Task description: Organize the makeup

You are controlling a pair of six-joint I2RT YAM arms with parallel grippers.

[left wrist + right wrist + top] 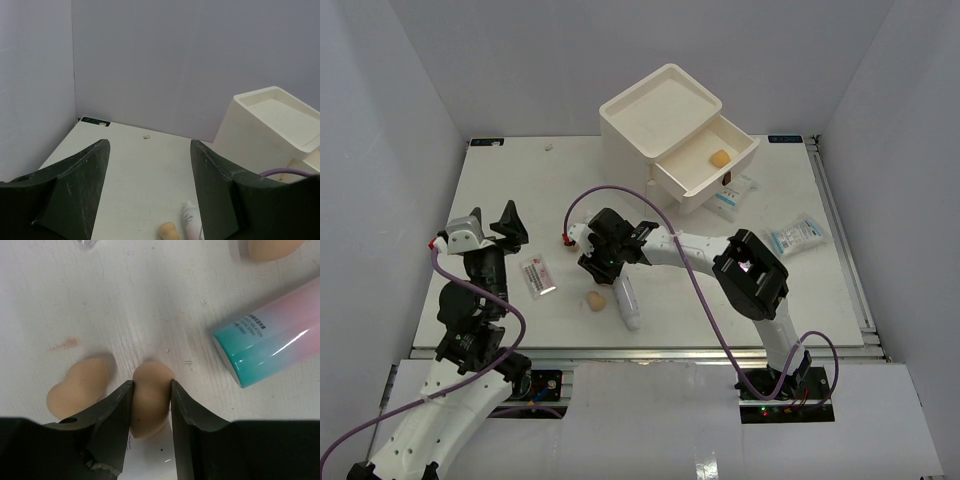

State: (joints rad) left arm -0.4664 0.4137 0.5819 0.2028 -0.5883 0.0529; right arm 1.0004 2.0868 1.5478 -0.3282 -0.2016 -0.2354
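In the right wrist view my right gripper (pixel 151 385) is closing on a tan egg-shaped sponge (pixel 149 407) that rests low on the table. A second sponge (pixel 77 390) lies just left of the fingers, and a third (pixel 270 247) at the top right. A tube with a pink label and teal end (pixel 272 345) lies to the right. From above, the right gripper (pixel 591 263) is at mid-table, with a sponge (pixel 593 298) and a white tube (pixel 627 303) just in front of it. My left gripper (pixel 510 226) is open and empty (pixel 148 145), left of a pink-print sachet (pixel 538 275).
The white drawer box (pixel 650 115) stands at the back, its drawer pulled out with one sponge (pixel 720 158) inside. Sachets lie beside the drawer (pixel 735 195) and further right (pixel 798 236). White walls enclose the table on three sides.
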